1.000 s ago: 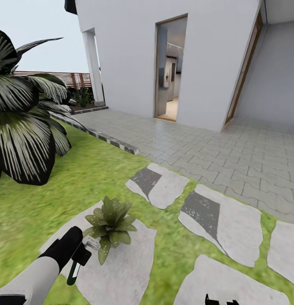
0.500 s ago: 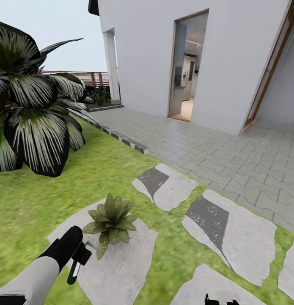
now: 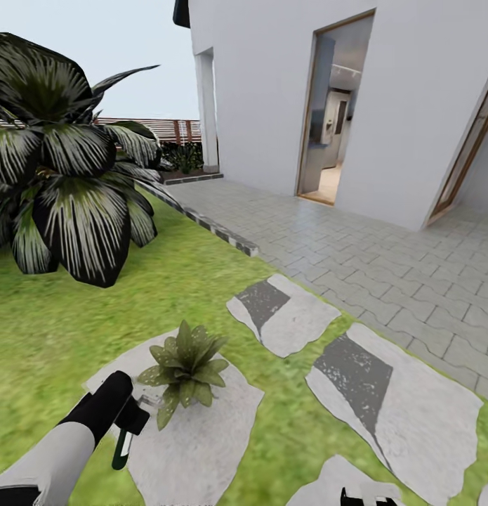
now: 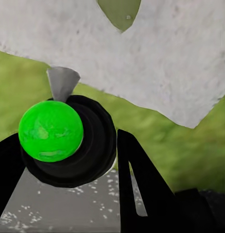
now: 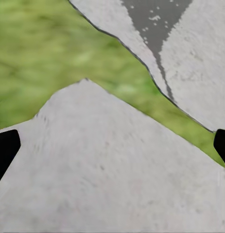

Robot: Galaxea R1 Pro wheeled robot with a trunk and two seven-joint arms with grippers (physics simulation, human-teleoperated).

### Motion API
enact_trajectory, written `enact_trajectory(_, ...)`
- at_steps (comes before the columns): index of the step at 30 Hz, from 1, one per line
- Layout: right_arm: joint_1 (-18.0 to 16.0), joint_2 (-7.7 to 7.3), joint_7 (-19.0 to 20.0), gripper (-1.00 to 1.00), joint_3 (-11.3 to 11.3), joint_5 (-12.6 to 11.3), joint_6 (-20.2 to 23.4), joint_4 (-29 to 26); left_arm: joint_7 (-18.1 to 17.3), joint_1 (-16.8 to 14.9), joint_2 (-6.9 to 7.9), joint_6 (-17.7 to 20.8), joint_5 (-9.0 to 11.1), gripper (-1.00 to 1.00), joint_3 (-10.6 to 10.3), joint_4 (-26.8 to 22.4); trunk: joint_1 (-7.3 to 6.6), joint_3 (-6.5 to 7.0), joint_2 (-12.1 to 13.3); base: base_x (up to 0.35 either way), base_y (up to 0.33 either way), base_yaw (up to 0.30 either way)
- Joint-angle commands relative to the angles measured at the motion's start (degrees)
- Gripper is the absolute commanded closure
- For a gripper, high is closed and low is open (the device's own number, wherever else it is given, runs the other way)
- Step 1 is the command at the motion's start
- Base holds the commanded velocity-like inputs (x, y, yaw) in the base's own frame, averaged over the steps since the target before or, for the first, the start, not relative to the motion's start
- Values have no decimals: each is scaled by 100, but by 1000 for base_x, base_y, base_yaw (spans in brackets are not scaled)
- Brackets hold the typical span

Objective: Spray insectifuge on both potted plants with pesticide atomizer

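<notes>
House wall (image 3: 272, 91): white, with an open doorway (image 3: 335, 133) framed in wood, interior visible beyond
Paved terrace (image 3: 384, 260): grey interlocking blocks, edged by a dark-and-light kerb (image 3: 215, 228) against the grass
Garden lawn (image 3: 61, 316): green, running from the kerb to the near edge of the head view
Large shrub (image 3: 68, 161): dark leaves streaked white, standing on the lawn at the left; slatted brown fence (image 3: 159, 128) behind it
Stepping stones (image 3: 286, 316): pale grey slabs, some with darker patches, set in the grass
Potted plant (image 3: 184, 362): low rosette of olive-green pointed leaves, sitting on the nearest stone (image 3: 194, 443), pot not discernible
Left arm (image 3: 61, 443): white sleeve, black wrist, reaching toward the plant
Left pincer (image 3: 131, 418): closed around the atomizer (image 4: 63, 143), a black body with a bright green cap and a grey nozzle, held just beside the plant
Right pincer (image 5: 112, 145): fingertips set wide apart over a stone, nothing between them
</notes>
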Motion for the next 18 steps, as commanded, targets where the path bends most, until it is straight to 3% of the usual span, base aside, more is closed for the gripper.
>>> enact_trajectory(1,-4,-2,-25,-100,-40,60,-18,9,-208,-34,17,32,-103,100,2,-4,-1,-5,-2,1,-5,277)
enact_trajectory(4,-4,-4,-25,-100,-40,61,-18,9,-317,-88,25,163,-129,100,-7,-9,-1,-5,-2,0,-2,277)
enact_trajectory(7,-4,-5,-25,-100,-40,60,-18,9,-373,-332,45,441,-126,100,-30,-10,-1,-5,-2,0,0,277)
enact_trajectory(11,-4,-5,-23,-100,-40,60,-18,9,-604,-547,53,485,-129,100,-38,-7,-1,-5,-2,0,0,272)
enact_trajectory(15,-4,-23,-18,-100,-40,62,-18,9,-770,-692,47,490,-137,100,-52,0,-1,-5,-2,0,0,72)
enact_trajectory(18,-4,-30,-17,-100,-40,68,-18,9,-796,-671,36,495,-137,100,-365,-1,-1,-5,-2,0,0,6)
